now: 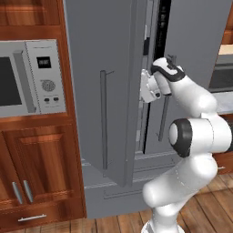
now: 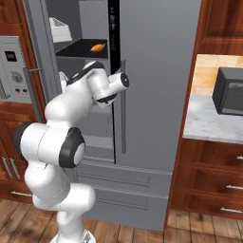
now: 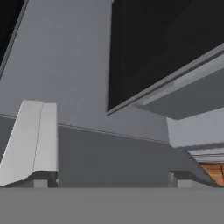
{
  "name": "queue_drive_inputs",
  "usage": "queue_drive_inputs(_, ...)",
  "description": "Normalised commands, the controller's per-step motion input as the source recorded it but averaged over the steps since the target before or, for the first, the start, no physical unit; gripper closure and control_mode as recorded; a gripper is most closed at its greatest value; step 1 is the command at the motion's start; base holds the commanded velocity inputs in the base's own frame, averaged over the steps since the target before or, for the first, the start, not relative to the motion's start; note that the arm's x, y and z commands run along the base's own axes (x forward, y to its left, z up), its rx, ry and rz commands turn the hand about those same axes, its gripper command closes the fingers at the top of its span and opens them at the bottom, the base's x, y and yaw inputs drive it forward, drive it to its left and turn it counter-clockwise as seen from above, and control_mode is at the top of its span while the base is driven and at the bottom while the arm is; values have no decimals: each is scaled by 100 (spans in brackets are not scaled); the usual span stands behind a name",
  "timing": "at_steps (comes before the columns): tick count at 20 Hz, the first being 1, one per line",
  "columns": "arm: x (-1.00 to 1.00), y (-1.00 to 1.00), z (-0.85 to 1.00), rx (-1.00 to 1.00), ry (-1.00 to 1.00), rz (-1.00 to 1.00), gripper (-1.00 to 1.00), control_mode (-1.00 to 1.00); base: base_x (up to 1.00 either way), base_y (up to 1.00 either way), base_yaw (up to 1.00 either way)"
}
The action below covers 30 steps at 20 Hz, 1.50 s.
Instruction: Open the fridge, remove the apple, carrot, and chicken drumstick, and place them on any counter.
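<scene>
The grey fridge [image 1: 100, 91] has its left door swung partly out; the right door [image 2: 156, 71] is closed. The carrot [image 2: 98, 47], a small orange piece, lies on a black shelf [image 2: 78, 49] high inside. The apple and the chicken drumstick are out of view. My gripper [image 1: 144, 87] sits at the gap between the doors, just inside the open door's edge and below the carrot's shelf. In the hand view its fingertips [image 3: 43, 179] stand wide apart with nothing between them, so the gripper [image 3: 113, 179] is open, facing grey inner walls and a black shelf's underside [image 3: 166, 43].
A marble counter [image 2: 209, 121] over wooden drawers stands right of the fridge and carries a dark appliance [image 2: 228, 91]. A silver microwave [image 1: 27, 77] is built into the wooden cabinets on the left. A white box [image 2: 59, 29] rests on an upper fridge shelf.
</scene>
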Motion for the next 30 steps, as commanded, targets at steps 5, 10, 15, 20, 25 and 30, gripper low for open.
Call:
queue_drive_inputs(5,-26,72,0,0,1,0,-100,-100,0,0,0)
queue_drive_inputs(10,-79,69,0,0,1,0,-100,-100,0,0,0)
queue_drive_inputs(15,-97,87,0,0,2,1,-100,-100,0,0,0)
queue_drive_inputs(20,-54,53,28,-2,-6,3,-100,-100,0,0,0)
queue_drive_inputs(25,-14,-97,40,-23,-10,-14,-100,-100,0,0,0)
queue_drive_inputs(30,0,-100,11,-37,0,-15,-100,-100,0,0,0)
